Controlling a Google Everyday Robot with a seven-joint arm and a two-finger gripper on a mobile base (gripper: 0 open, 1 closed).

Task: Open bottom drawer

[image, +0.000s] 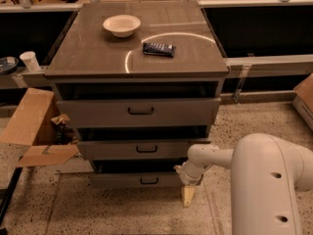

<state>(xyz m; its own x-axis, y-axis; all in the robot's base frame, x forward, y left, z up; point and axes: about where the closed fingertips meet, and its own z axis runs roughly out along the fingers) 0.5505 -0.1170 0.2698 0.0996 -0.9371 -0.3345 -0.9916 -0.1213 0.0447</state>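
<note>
Three drawers; gripper (187, 196) beside the bottom drawer (117, 181).
It points down by the drawer's right end; whether spread or closed, I cannot tell.

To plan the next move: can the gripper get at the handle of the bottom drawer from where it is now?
Probably yes. The gripper hangs low at the right end of the bottom drawer; nothing stands between it and the handle.
</note>
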